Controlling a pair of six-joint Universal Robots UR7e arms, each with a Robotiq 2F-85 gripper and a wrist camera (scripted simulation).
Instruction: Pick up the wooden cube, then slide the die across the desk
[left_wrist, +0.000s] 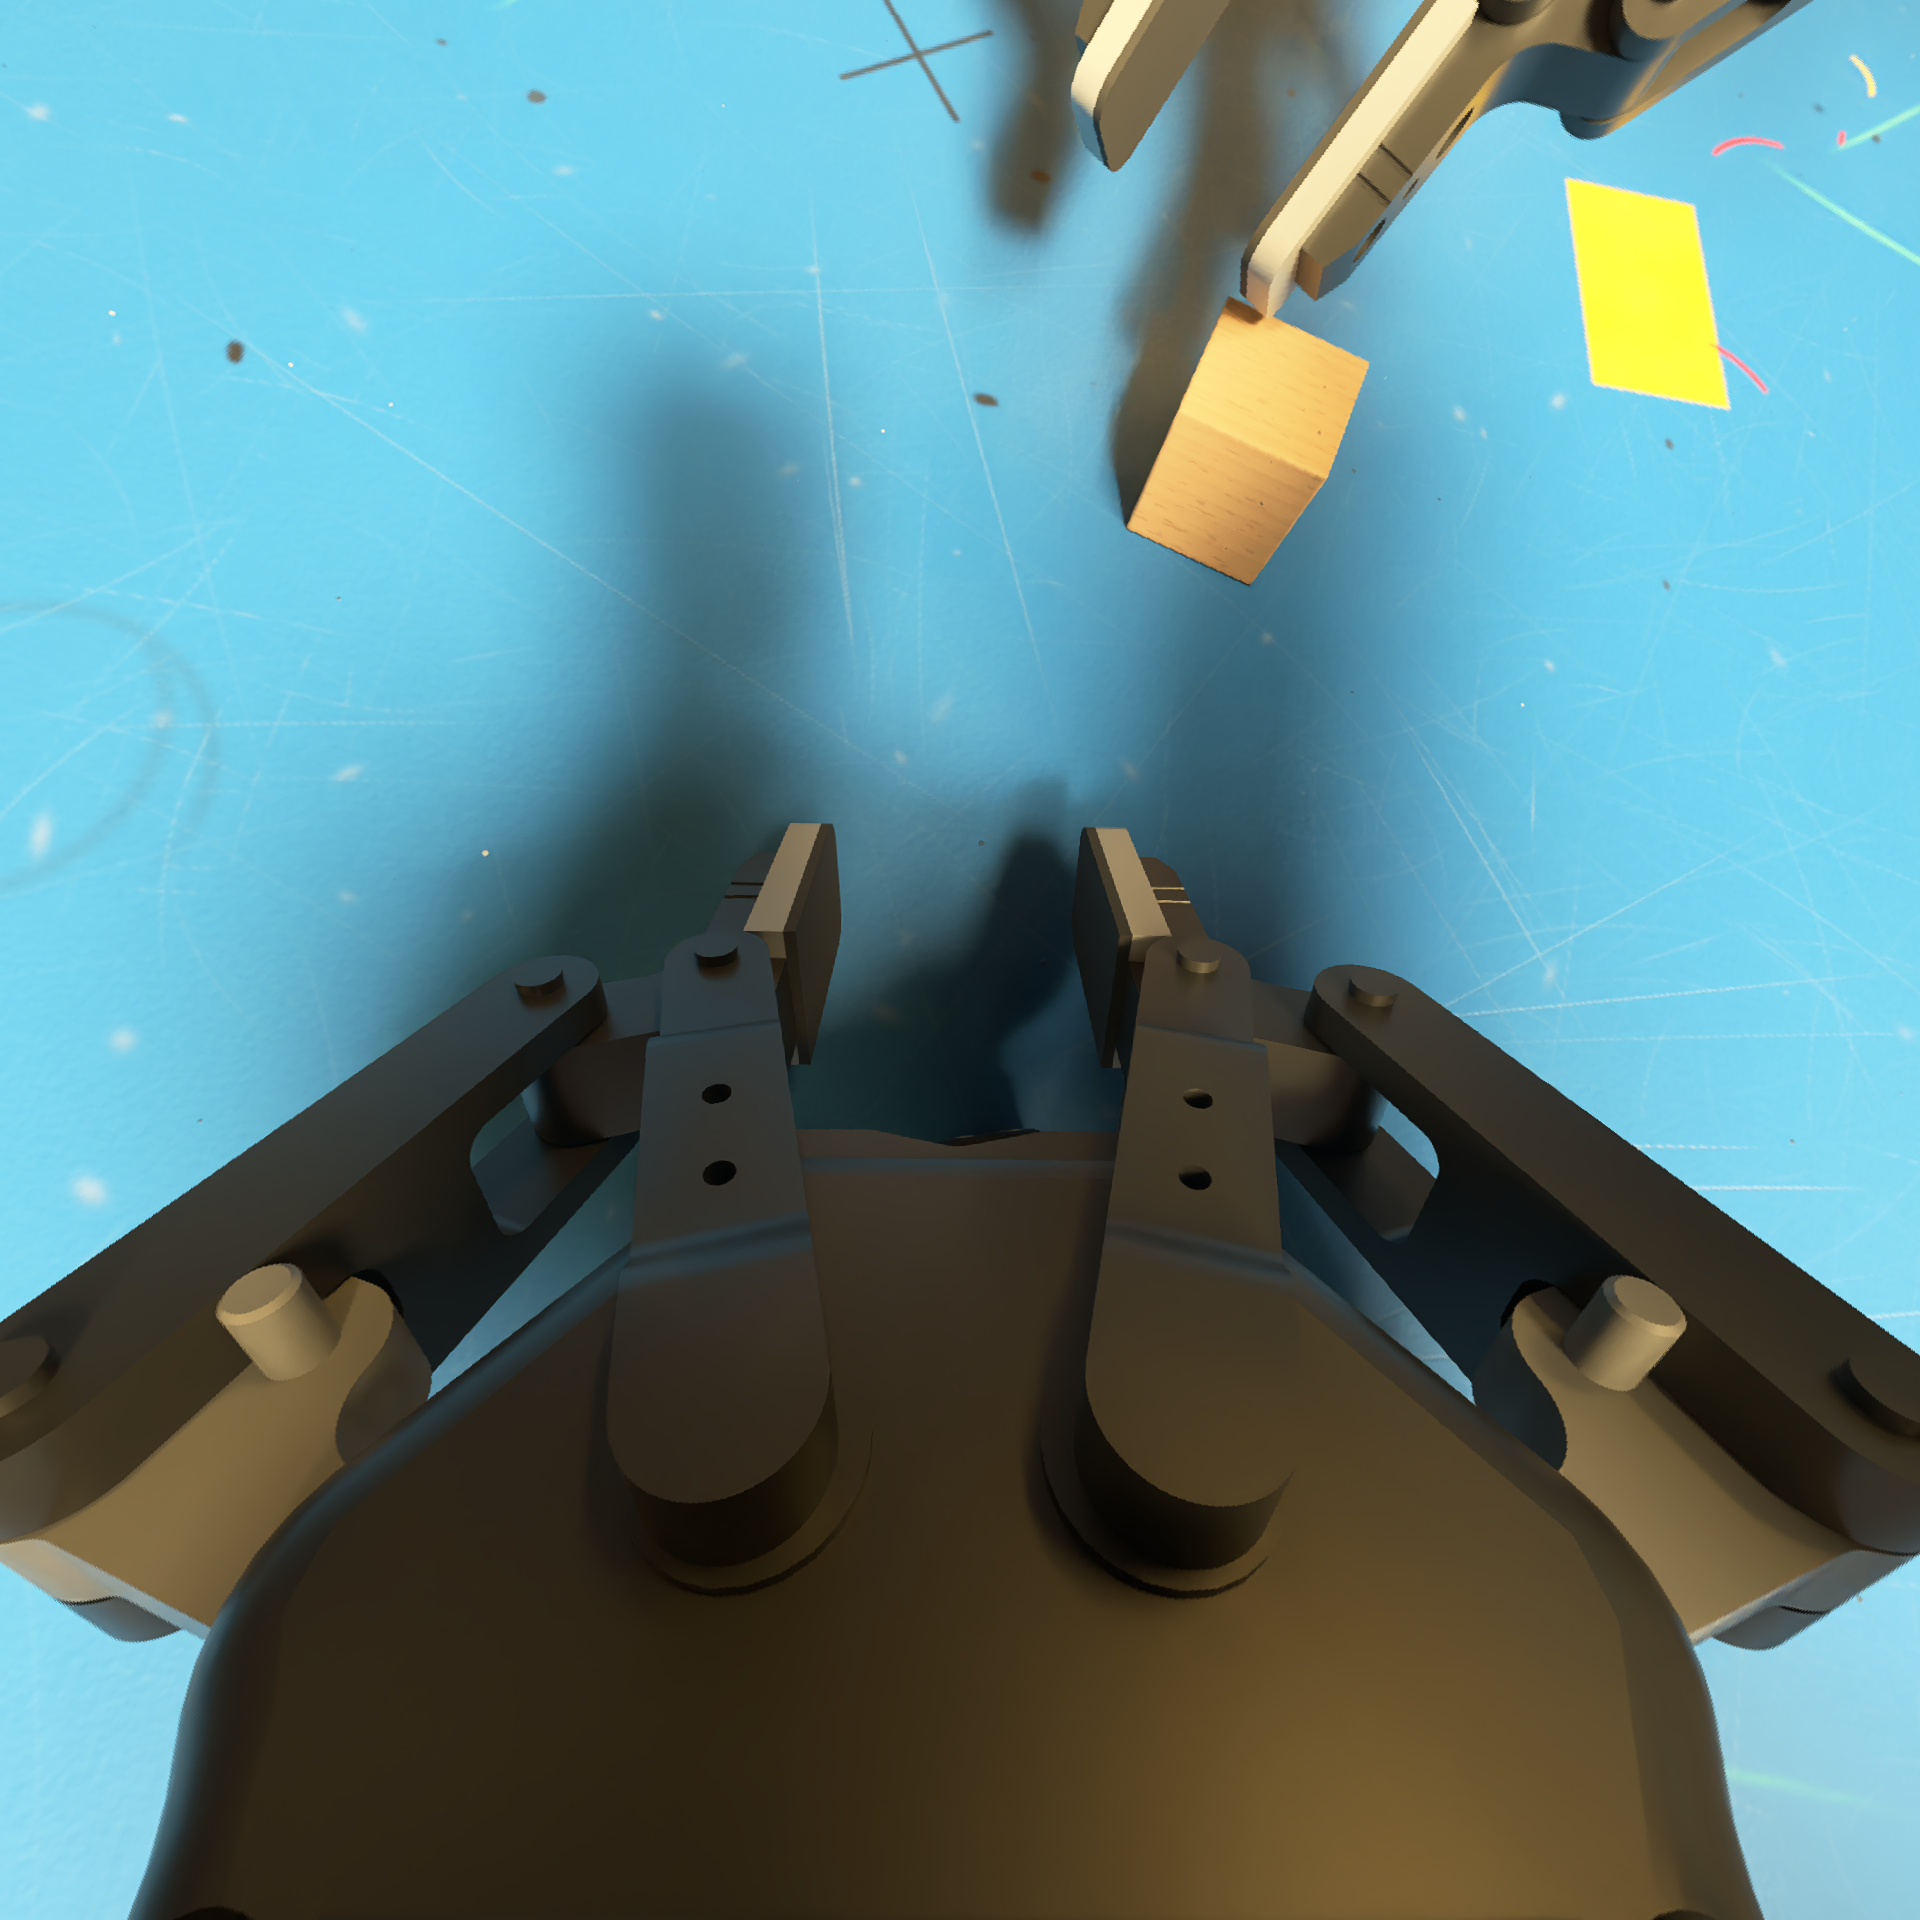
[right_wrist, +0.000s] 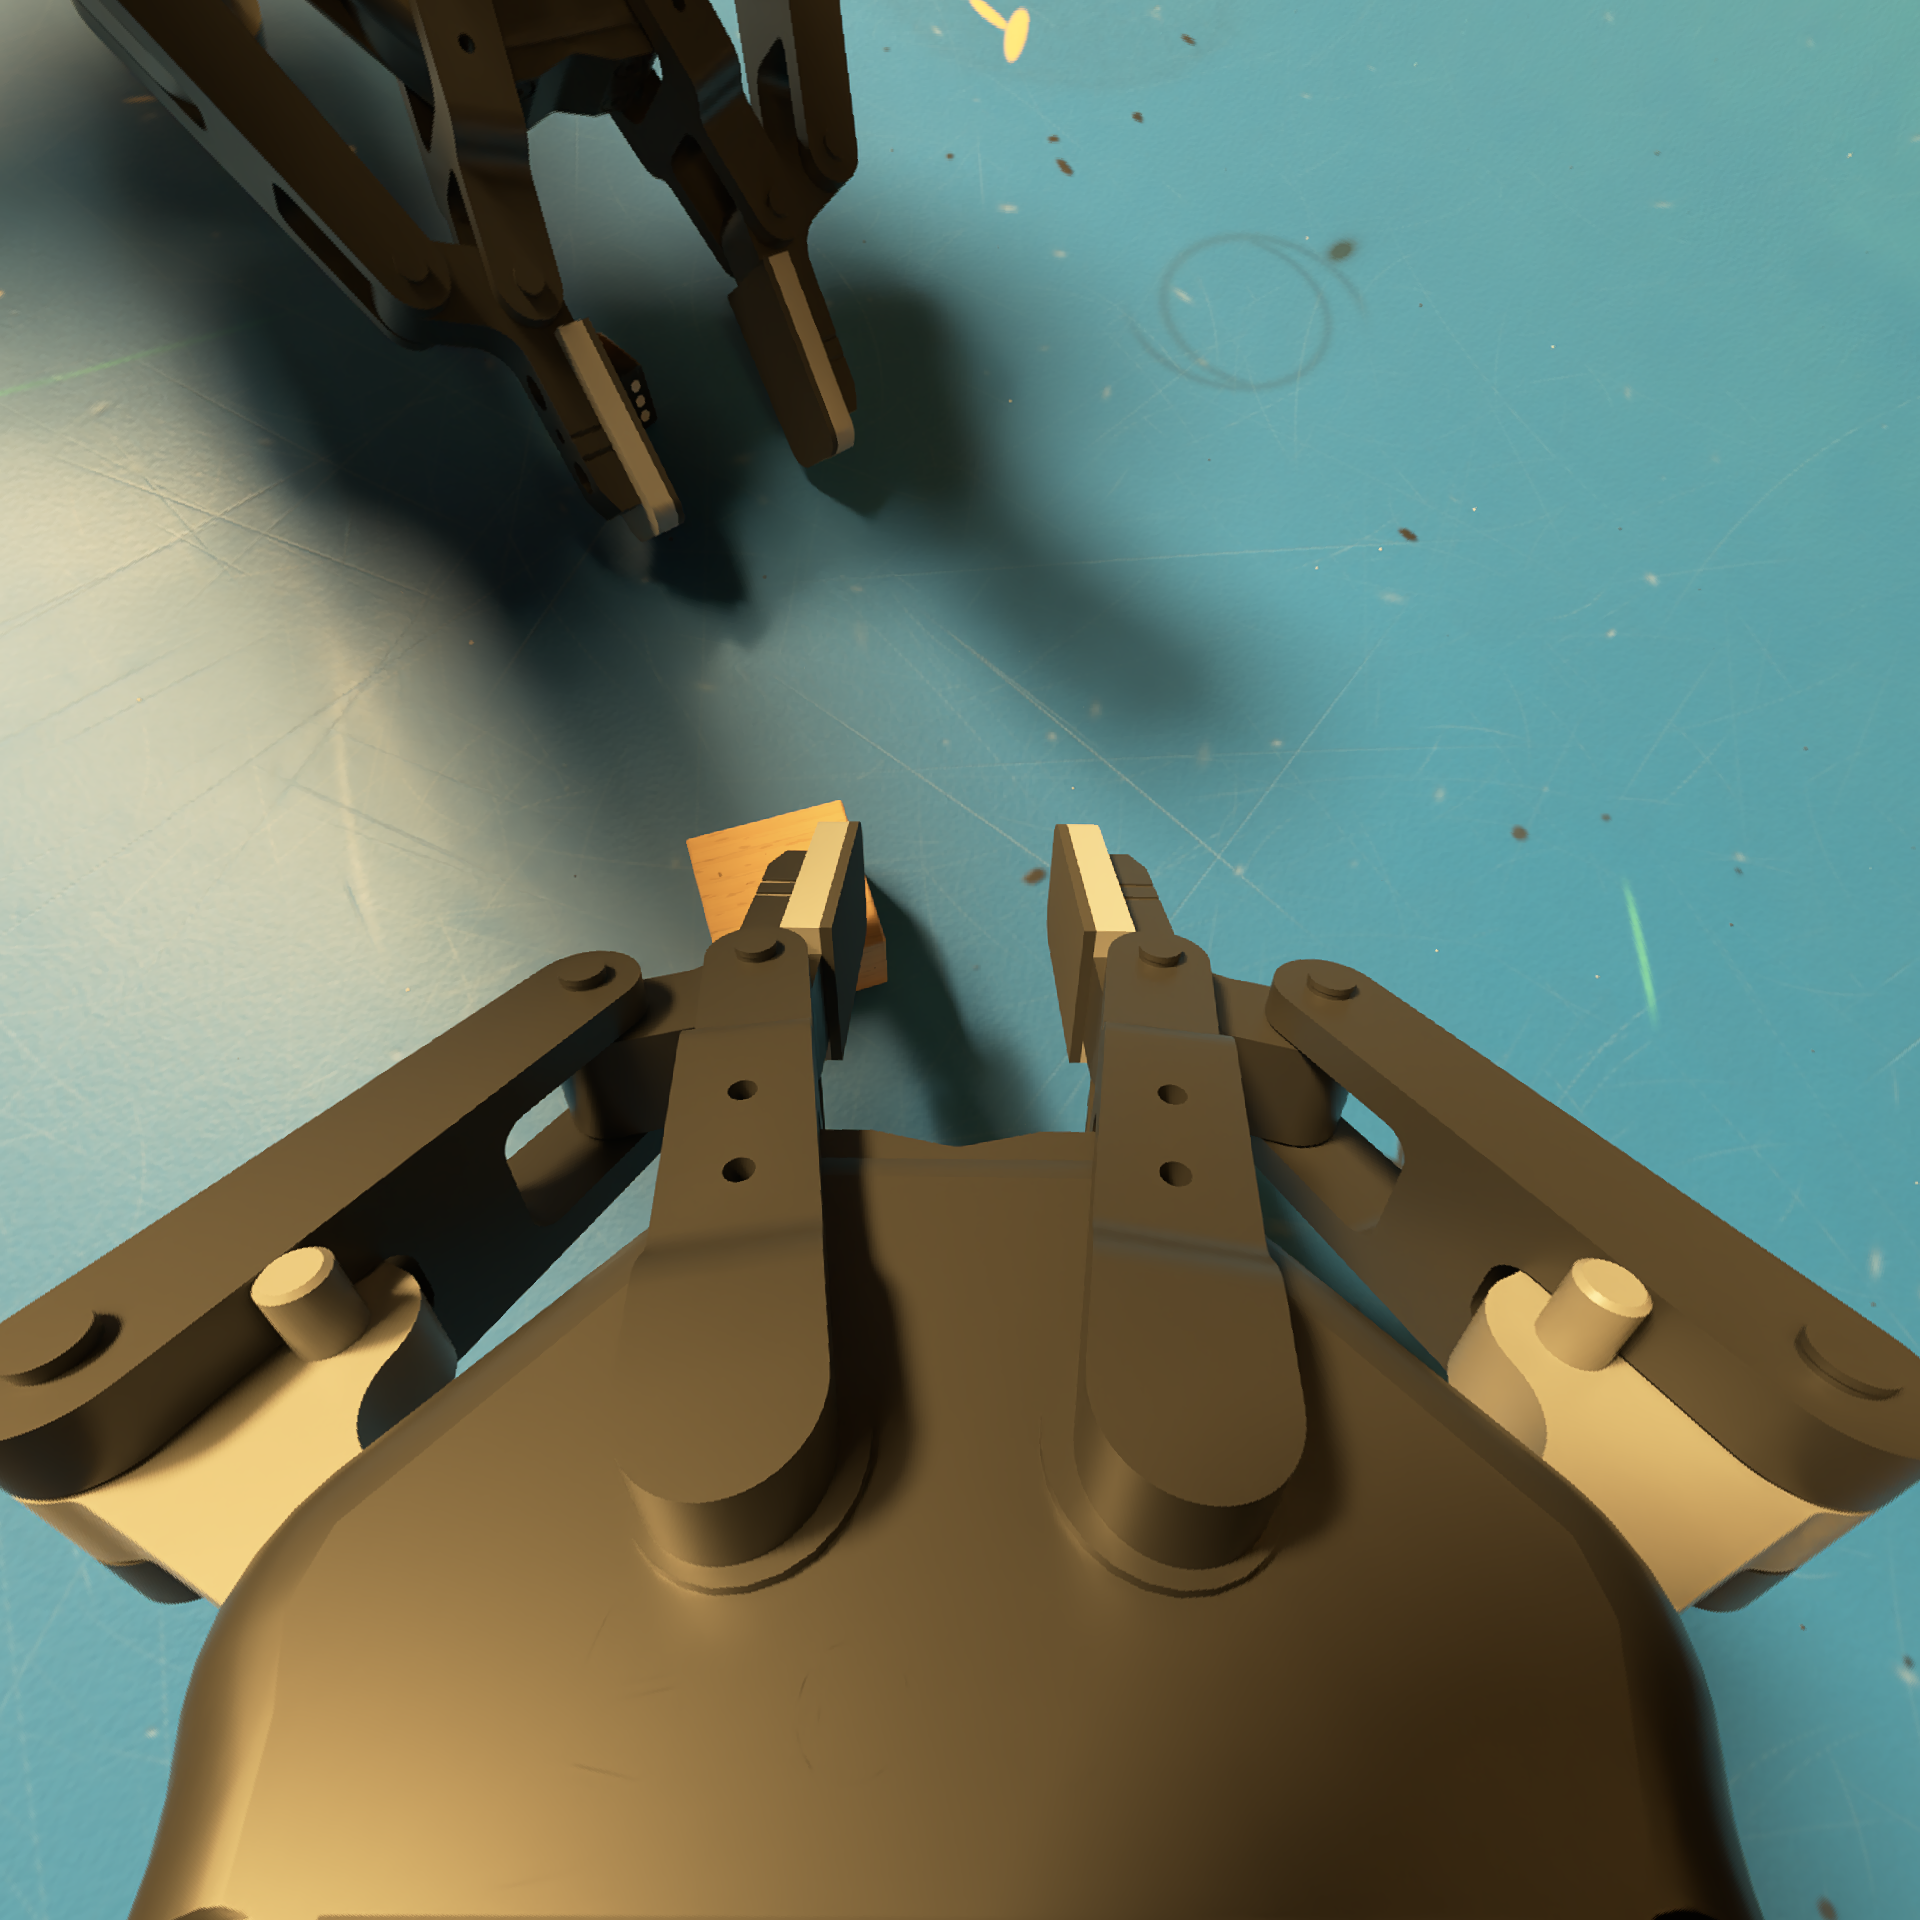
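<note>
Wooden cube (left_wrist: 1247, 442) resting on scratched blue table (left_wrist: 416, 520), no table edge visible. Right end effector (right_wrist: 956, 883) spread apart, one finger (left_wrist: 1288, 260) touching cube's top corner, cube outside the gap. Left end effector (left_wrist: 956, 894) apart, empty. Die (right_wrist: 634, 395) partly hidden behind left finger (right_wrist: 613, 426). Yellow patch (left_wrist: 1647, 296) nearby.

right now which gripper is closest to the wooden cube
The right gripper: one of its fingers sits over the wooden cube, jaws open. The left gripper is open too, over bare desk farther away.
</note>
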